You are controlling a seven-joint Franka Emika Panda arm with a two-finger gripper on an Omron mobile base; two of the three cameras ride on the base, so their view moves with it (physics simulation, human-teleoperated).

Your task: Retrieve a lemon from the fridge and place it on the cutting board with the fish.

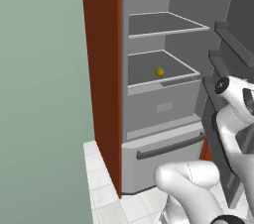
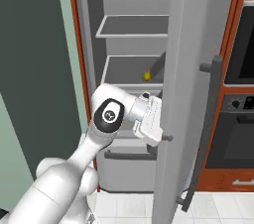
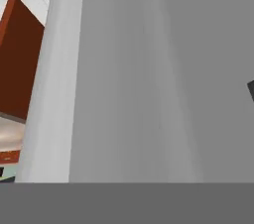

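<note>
Behind the open door (image 2: 176, 94) of the fridge (image 1: 158, 114), the lemon (image 1: 159, 72) sits alone on the lower of two grey shelves, toward the front and well apart from the arm. From the right base view it shows as a small yellow spot (image 2: 146, 76) just beside the door's inner edge.

The arm's hand (image 2: 151, 119) is pressed up close to that door's inner edge, below the lemon's shelf and not yet inside the compartment. Its fingertips are hidden against the door, and the hand view looks flat onto the grey door panel. The gripper stands fully spread and holds nothing.

As for progress, the fridge is already open and the fruit is exposed, so the opening step looks done. Everything else remains: reaching onto the shelf, closing on the lemon, drawing it out, then carrying it to the cutting board with the fish. The hand will likely need to rise and swing inward past the door before it can reach the shelf.
</note>
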